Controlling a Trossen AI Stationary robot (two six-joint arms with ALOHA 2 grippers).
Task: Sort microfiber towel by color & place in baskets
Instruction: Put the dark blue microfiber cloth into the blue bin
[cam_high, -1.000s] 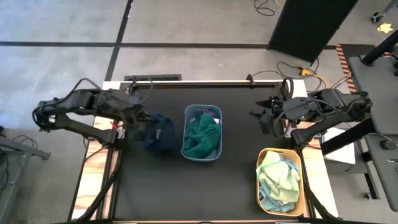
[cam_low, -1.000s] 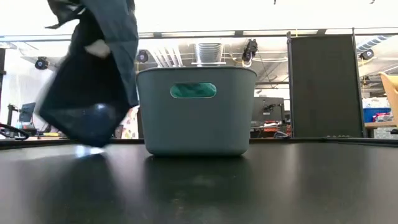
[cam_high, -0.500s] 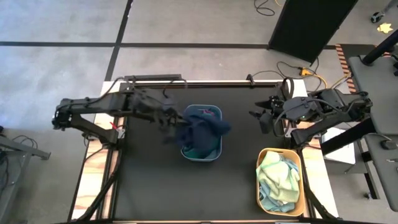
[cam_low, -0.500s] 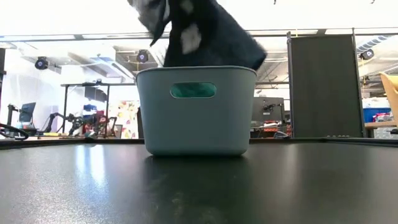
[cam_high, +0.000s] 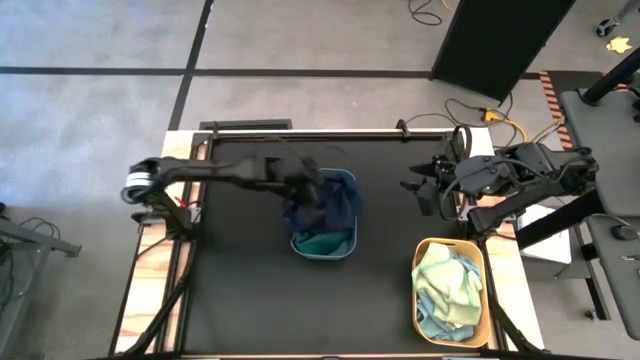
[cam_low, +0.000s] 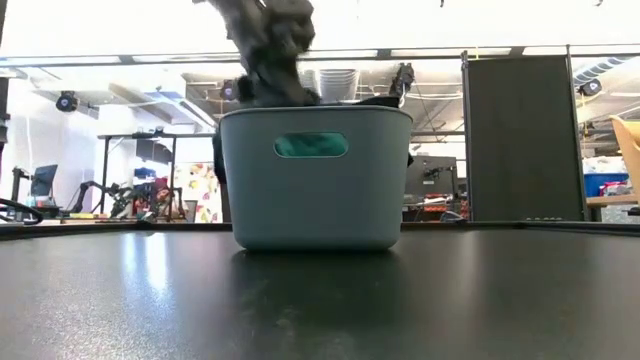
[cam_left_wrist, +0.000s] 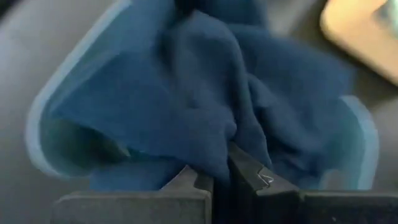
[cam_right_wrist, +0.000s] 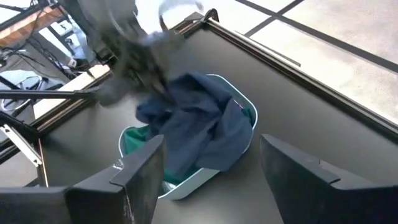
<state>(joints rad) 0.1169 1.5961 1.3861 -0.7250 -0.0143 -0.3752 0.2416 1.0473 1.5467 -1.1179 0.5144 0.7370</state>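
The grey-blue basket (cam_high: 296, 243) (cam_low: 315, 190) stands mid-table with a dark green towel (cam_high: 322, 241) inside. My left gripper (cam_high: 306, 192) (cam_left_wrist: 221, 180) hangs over the basket's far-left part, shut on a navy towel (cam_high: 337, 203) (cam_right_wrist: 199, 134). The towel spreads across the basket's opening, over the green one. The yellow-orange basket (cam_high: 483, 300) near the right edge holds pale yellow-green (cam_high: 440, 275) and light blue (cam_high: 440, 322) towels. My right gripper (cam_high: 420, 192) (cam_right_wrist: 211, 177) waits open at the far right, touching nothing. My left gripper pinches a bunched fold of the navy towel (cam_left_wrist: 217, 158) between its two fingers, coming from above and pointing down into the basket. The cloth hangs slack below the fingers. Its lower part lies inside the grey-blue basket, and one side drapes toward the basket's right rim (cam_right_wrist: 249, 121).
The black tabletop (cam_high: 250, 300) lies bare around both baskets. A metal rail (cam_high: 320, 131) runs along the far edge. In the low view the basket's handle slot (cam_low: 311, 146) shows green cloth behind it.
My left gripper has swung from the table's left side toward the right, carrying the navy towel from beside the grey-blue basket to over it, then down. The towel hung clear of the table before. Now it is settling into the basket on top of the green towel.
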